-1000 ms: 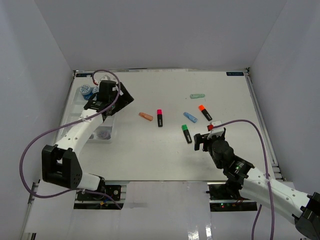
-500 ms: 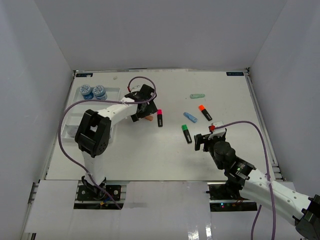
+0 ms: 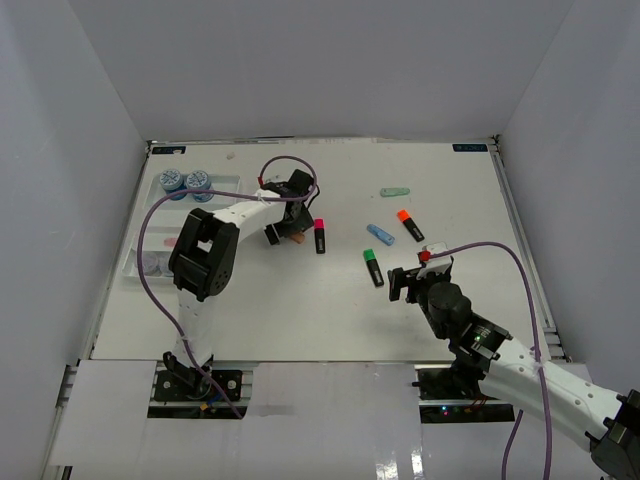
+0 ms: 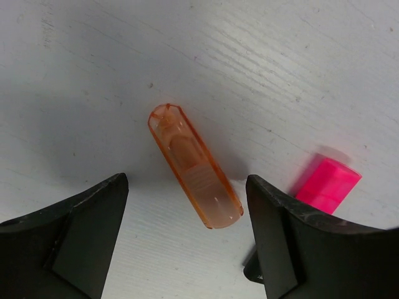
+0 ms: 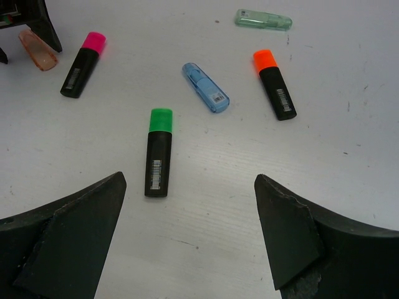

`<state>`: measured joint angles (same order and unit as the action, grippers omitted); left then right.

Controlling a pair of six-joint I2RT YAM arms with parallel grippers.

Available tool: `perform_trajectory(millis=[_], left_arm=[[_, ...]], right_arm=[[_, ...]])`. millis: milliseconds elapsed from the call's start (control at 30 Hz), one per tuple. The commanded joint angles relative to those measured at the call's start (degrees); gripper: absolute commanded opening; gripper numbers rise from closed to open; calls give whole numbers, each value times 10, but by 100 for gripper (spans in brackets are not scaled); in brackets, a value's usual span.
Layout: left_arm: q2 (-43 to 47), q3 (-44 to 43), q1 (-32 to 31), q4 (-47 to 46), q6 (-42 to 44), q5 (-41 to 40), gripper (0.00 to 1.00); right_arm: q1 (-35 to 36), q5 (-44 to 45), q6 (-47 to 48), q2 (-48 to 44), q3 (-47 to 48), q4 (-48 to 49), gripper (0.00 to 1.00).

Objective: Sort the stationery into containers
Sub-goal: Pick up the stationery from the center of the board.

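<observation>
orange marker [image 4: 194, 176]: flat on the tabletop [image 4: 280, 75], just beside the pink highlighter [image 4: 328, 185]
left hand [image 4: 185, 205]: spread, straddling that marker without touching it, probably lined up to pinch it
right hand [image 5: 190, 205]: spread, empty, well off from the pink highlighter

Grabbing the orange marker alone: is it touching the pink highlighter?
Apart. The right wrist view shows bare table between the orange marker and the pink highlighter.

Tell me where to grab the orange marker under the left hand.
Grip the orange marker mid-barrel, across its narrow width, coming straight down. It lies flat on the table, slanted between the left hand's open fingers, so turn the wrist to square them. The pink highlighter sits close on one side.
</observation>
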<state>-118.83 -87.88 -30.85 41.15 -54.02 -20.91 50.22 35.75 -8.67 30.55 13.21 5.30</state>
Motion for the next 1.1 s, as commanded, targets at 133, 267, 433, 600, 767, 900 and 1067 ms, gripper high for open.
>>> perform_trajectory(millis=[133, 267, 433, 600, 767, 900, 1067], left_arm=[[-6, -12, 12, 9, -6, -10, 79], [-4, -3, 12, 9, -7, -6, 67], [27, 21, 13, 2, -11, -8, 54], [85, 67, 23, -8, -6, -13, 42], [149, 109, 45, -25, 3, -1, 33], [198, 132, 72, -26, 15, 13, 32], [270, 163, 178, -31, 37, 49, 33]], right_arm=[[-2, 2, -9, -12, -5, 30, 90], [-2, 1, -9, -8, -3, 30, 90], [-2, 0, -9, -8, -3, 30, 90], [-2, -2, -9, -9, -3, 30, 90], [-2, -2, -10, -10, -3, 30, 90], [-2, -2, -9, -12, -3, 30, 90], [-1, -5, -9, -15, -3, 30, 90]])
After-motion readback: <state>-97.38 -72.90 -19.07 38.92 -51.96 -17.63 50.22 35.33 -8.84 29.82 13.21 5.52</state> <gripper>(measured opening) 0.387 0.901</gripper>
